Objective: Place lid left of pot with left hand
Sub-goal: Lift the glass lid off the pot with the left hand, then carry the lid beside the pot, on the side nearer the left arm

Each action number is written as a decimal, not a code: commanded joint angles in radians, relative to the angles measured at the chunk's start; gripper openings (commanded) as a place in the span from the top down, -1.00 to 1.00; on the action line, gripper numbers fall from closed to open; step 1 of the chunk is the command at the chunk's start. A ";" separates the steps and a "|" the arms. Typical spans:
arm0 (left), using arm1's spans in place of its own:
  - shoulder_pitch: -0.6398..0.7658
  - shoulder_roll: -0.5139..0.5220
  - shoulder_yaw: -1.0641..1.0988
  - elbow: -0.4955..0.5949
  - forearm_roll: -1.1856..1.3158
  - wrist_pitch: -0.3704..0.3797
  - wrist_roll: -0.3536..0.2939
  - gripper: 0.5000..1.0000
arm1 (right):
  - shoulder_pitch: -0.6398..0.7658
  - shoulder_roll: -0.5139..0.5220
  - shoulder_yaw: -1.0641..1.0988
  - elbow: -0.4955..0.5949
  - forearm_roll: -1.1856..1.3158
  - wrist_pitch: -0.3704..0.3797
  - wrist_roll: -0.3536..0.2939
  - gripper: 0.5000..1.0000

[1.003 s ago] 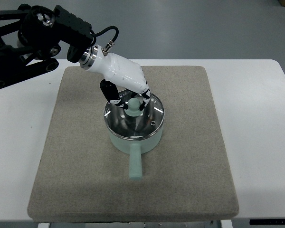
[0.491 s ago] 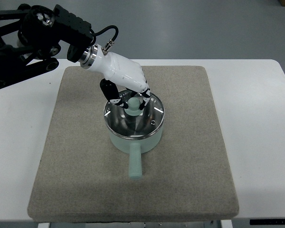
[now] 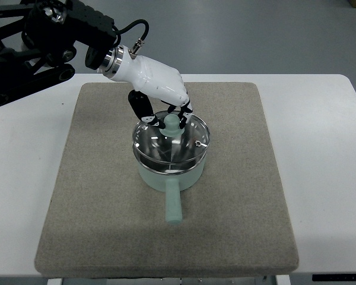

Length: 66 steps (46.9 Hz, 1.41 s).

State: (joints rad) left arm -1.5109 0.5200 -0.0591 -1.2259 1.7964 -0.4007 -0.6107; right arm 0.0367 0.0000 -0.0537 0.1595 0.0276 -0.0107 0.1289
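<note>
Grey mat (image 3: 237, 196) on white table (image 3: 320, 178), left hand (image 3: 163, 98) gripping lid (image 3: 171, 145)

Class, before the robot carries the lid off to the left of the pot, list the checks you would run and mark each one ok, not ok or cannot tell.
1. Left hand closed around lid knob: ok.
2. Lid lifted clear of pot rim: cannot tell; it sits tilted and offset.
3. Mat left of pot free for set-down: ok.
4. Pot handle points away from the leftward path: ok.
5. Right hand out of the way: ok, not in view.
</note>
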 commanded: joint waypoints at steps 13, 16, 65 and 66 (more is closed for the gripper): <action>-0.008 0.000 -0.027 0.000 0.001 -0.004 0.000 1.00 | -0.001 0.000 0.000 0.000 0.000 0.000 0.000 -0.69; -0.012 0.000 -0.027 -0.001 0.001 -0.004 0.000 1.00 | 0.000 0.000 0.000 0.000 0.000 0.000 0.000 -0.69; 0.011 0.305 0.059 0.126 0.009 -0.012 0.000 1.00 | 0.000 0.000 -0.002 0.000 0.000 0.000 0.000 -0.69; 0.011 0.313 0.061 0.126 0.009 -0.012 0.000 1.00 | -0.001 0.000 0.000 0.000 0.000 0.000 0.000 -0.69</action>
State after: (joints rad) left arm -1.5003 0.8072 -0.0114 -1.0985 1.8055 -0.4139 -0.6110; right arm 0.0364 0.0000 -0.0539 0.1595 0.0276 -0.0107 0.1289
